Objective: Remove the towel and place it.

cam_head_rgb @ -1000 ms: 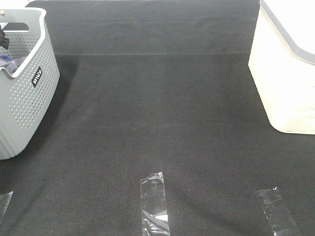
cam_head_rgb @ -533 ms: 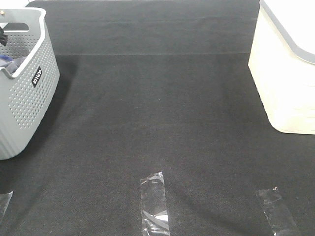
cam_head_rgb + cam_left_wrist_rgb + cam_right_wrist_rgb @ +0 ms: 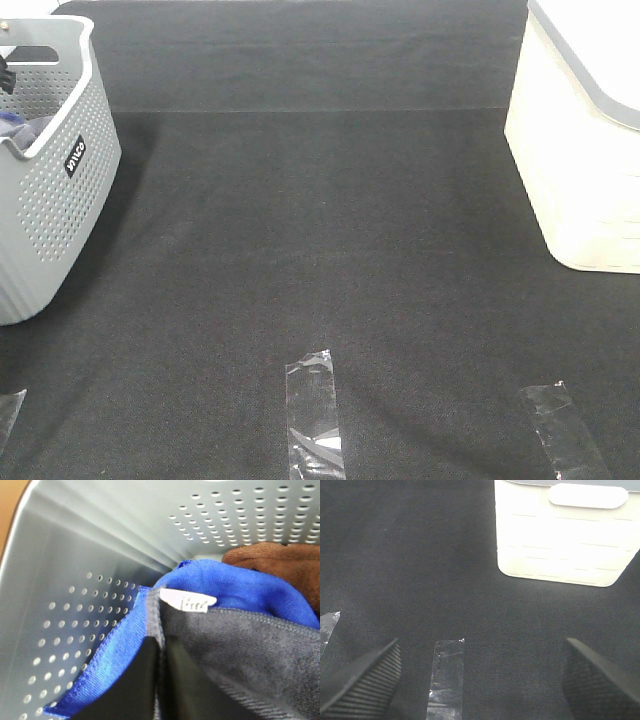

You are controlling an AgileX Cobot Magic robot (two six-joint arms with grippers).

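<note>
In the left wrist view the slate-grey towel (image 3: pixel 240 655) lies inside the grey perforated basket (image 3: pixel 75 570), with a white label (image 3: pixel 187 601) at its hem. My left gripper (image 3: pixel 159 690) is shut on the towel's hemmed edge, its black fingers (image 3: pixel 135 685) pressed together around the fabric. A brighter blue cloth (image 3: pixel 235 587) lies under and around the towel. In the exterior high view the basket (image 3: pixel 50 170) stands at the far left, and only a scrap of bluish cloth (image 3: pixel 22 128) shows over its rim. My right gripper (image 3: pixel 480 690) hangs open above the black mat, holding nothing.
A brown cloth (image 3: pixel 280 560) lies in the basket beyond the blue one. A cream lidded box (image 3: pixel 580 150) stands at the right edge of the black mat (image 3: pixel 320 220). Clear tape strips (image 3: pixel 315 415) are stuck near the front edge.
In the exterior high view the dark piece of my left arm at the basket's far rim has slipped a little further out of the picture. Nothing else has moved.
</note>
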